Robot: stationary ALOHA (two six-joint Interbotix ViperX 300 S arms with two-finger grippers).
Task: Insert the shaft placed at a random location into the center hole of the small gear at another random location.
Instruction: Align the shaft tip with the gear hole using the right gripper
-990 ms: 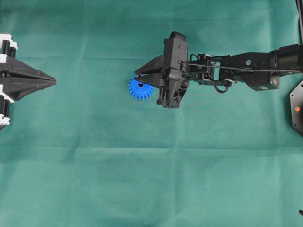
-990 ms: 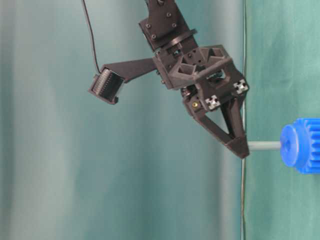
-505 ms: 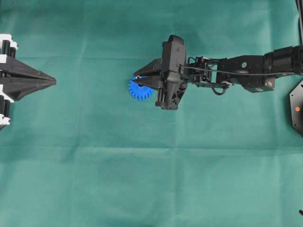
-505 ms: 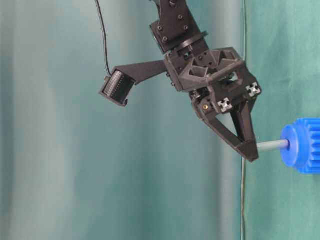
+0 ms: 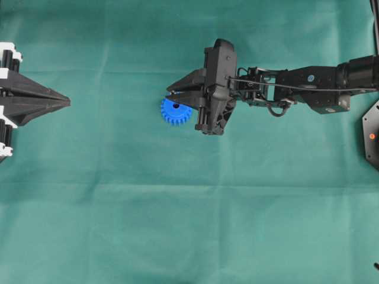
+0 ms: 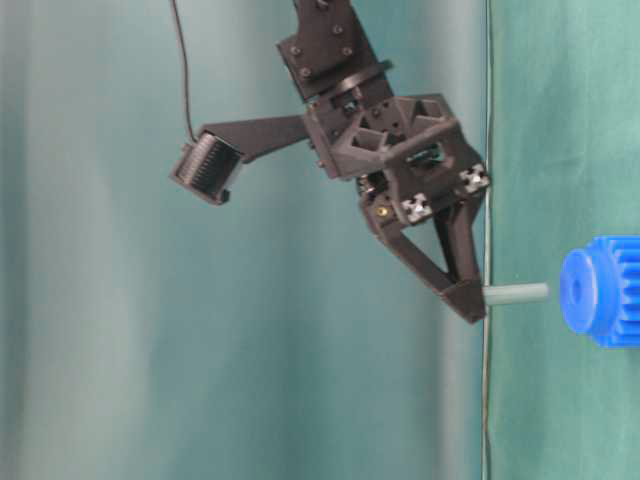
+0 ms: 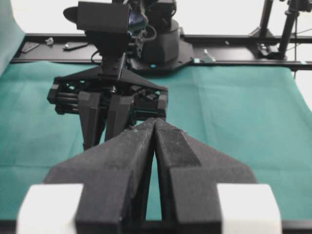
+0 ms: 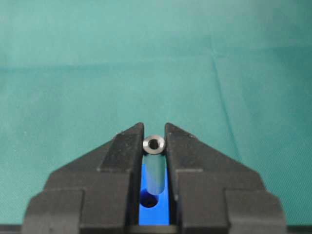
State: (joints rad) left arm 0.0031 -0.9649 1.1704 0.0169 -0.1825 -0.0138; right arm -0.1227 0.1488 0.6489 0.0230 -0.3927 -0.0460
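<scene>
Green cloth (image 5: 177, 207) underneath. Right gripper (image 8: 154, 146) clamped on the shaft (image 6: 515, 292), held just off the small gear (image 5: 175, 111), pin tip apart from the hub, center hole (image 8: 149, 200) unfilled. Left gripper (image 7: 155, 127) pressed together, well apart at the cloth's edge.

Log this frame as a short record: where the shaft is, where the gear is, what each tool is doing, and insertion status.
shaft: clamped in right tool, tip short of the hub, gap visible
small gear: flat on green cloth
center hole: empty
left tool: shut, empty, at the table's edge
insertion: not yet done
</scene>
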